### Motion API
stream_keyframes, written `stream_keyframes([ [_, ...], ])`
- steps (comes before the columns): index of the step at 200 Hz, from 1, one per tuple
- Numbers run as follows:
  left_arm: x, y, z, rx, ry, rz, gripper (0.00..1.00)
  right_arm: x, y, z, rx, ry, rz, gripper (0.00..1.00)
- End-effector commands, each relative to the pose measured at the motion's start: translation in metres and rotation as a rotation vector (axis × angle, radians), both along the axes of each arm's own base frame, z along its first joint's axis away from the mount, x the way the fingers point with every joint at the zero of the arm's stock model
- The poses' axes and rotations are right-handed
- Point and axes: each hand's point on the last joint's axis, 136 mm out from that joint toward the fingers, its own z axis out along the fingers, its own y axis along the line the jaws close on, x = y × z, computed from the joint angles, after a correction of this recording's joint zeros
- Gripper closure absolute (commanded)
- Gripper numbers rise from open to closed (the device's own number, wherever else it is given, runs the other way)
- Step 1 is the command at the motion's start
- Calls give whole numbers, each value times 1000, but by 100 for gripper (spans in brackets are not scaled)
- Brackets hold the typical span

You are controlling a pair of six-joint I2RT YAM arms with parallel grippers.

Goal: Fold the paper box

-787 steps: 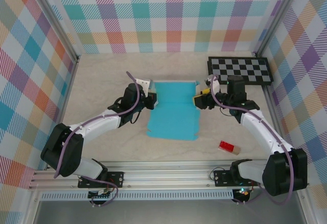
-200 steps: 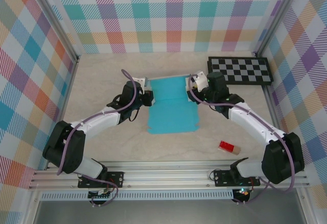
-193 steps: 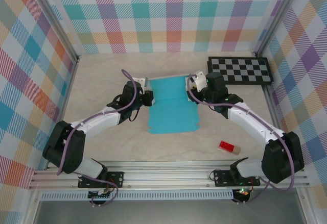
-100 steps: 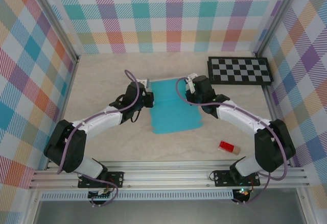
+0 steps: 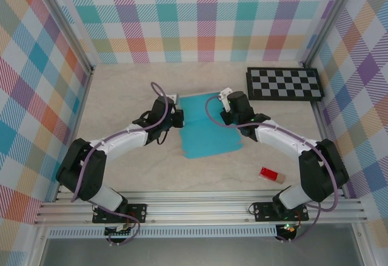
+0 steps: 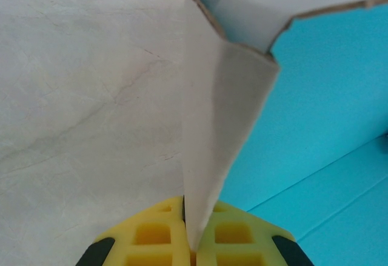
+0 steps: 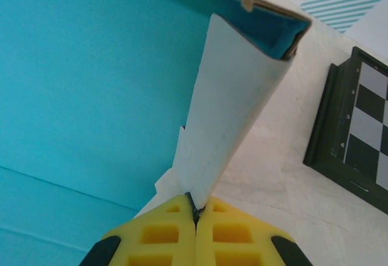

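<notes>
Red, the small block (image 5: 269,174) lies idle at the near right, well apart from the work. Mid-table the paper box (image 5: 209,134) lies teal face up. The left gripper (image 6: 193,251) is clamped on its left flap (image 6: 218,126) and the right gripper (image 7: 195,217) on its right flap (image 7: 233,102), both at the near ends, likely so the two walls rise together. The checkerboard (image 5: 284,84) sits far right.

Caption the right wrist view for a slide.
Right pincer shut on a raised white flap of the teal paper box, checkerboard nearby.
</notes>
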Motion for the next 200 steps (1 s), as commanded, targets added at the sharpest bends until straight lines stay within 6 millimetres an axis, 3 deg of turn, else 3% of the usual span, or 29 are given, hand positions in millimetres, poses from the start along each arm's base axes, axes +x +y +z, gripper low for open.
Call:
stream_keyframes([
  [1, 6, -24, 21, -69, -32, -43, 100, 7, -3, -24, -25, 25, -27, 100],
  [30, 10, -22, 9, -31, -14, -29, 100, 8, 1, -47, 175, 140, -81, 100],
  [84, 2, -17, -12, 249, 225, -76, 100, -1, 4, -82, 254, 387, -270, 99],
  [124, 9, -15, -3, 315, 216, -66, 100, -14, -1, -77, 236, 492, -340, 92],
  [155, 9, -19, -3, 307, 224, -67, 100, -20, 6, -76, 267, 524, -305, 83],
  [170, 7, -20, -5, 305, 234, -76, 100, -23, 10, -75, 286, 534, -274, 73],
  [200, 5, -18, -7, 302, 240, -73, 100, -31, 23, -73, 359, 570, -177, 67],
])
